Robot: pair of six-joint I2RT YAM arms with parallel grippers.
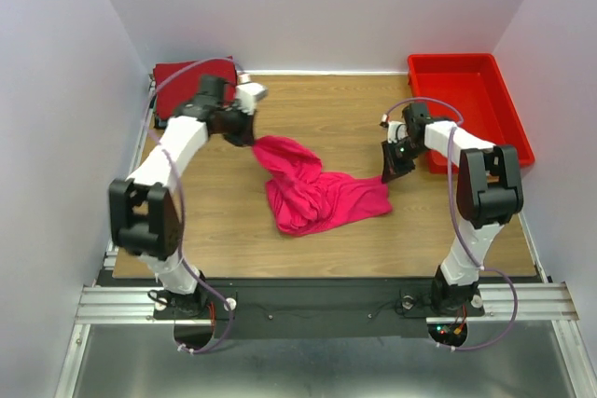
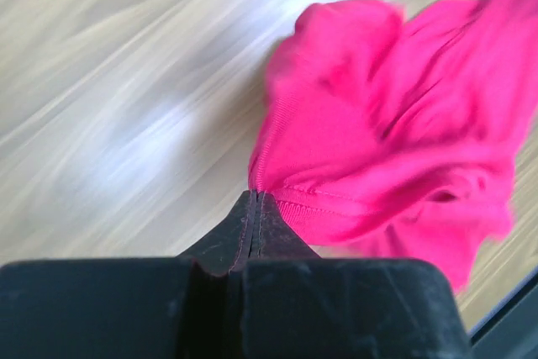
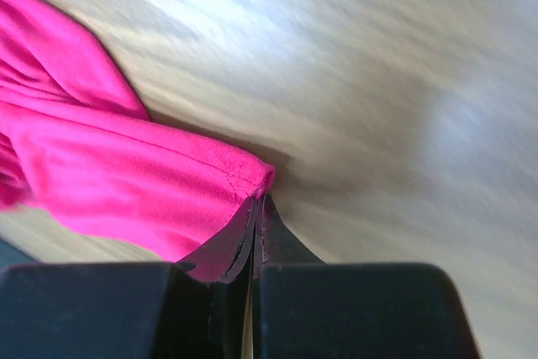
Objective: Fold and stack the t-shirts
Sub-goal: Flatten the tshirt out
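A bright pink-magenta t-shirt [image 1: 308, 188] hangs bunched between both grippers over the middle of the wooden table. My left gripper [image 1: 248, 135] is shut on its left corner, seen in the left wrist view [image 2: 255, 193] pinching a hemmed edge of the shirt [image 2: 395, 140]. My right gripper [image 1: 392, 167] is shut on the right corner, seen in the right wrist view [image 3: 262, 199] pinching a stitched hem of the shirt [image 3: 126, 174]. A folded dark red t-shirt [image 1: 182, 76] lies at the back left, partly behind the left arm. Green and dark shirts are not in view.
A red plastic bin [image 1: 471, 104] stands at the back right, just behind the right arm. White walls close in the table on three sides. Bare wood table [image 1: 326, 109] shows behind and in front of the pink shirt.
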